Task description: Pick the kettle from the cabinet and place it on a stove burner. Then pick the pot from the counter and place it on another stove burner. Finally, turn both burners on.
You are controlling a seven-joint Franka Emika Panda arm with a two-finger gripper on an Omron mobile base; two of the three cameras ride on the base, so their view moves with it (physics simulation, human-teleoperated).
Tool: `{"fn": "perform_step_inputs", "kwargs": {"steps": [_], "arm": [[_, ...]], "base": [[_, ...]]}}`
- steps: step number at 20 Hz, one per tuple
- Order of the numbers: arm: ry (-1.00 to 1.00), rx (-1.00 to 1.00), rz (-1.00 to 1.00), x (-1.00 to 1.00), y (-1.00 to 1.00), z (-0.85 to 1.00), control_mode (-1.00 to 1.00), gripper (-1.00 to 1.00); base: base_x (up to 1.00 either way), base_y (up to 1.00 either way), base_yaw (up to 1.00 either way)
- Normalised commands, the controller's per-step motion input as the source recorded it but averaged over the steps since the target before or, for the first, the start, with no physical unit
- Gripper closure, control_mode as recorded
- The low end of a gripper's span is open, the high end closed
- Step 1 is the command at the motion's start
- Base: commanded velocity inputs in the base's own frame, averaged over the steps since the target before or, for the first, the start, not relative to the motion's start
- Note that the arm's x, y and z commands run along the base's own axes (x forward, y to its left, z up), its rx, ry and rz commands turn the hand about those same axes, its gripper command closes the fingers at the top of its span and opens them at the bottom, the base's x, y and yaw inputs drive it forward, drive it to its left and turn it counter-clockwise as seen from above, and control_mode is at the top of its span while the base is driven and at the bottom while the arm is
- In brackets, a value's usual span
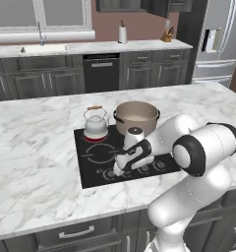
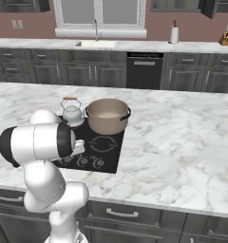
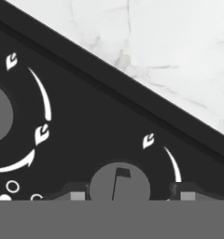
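I see marble tabletop (image 1: 36, 147), dark cabinets | kettle (image 1: 96, 124) at pot's (image 1: 136, 117) 9 o'clock on cooktop (image 1: 98, 170) | hand view: knob (image 3: 119, 182) between jaws, grip unclear

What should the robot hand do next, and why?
Probably close the gripper on the round knob between its fingertips, then twist it. The kettle and the pot already sit on the cooktop, and the burner under the kettle glows red, so a burner for the pot seems left to switch on.
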Motion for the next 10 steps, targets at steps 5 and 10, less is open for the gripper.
{"fn": "perform_step_inputs", "kwargs": {"steps": [5, 10], "arm": [[-0.01, 0.00, 0.09, 0.00, 0.00, -0.37, -1.00, 1.00], [-0.01, 0.00, 0.10, 0.00, 0.00, -0.40, -1.00, 1.00]], "base": [[0.00, 0.00, 0.00], [0.00, 0.00, 0.00]]}}
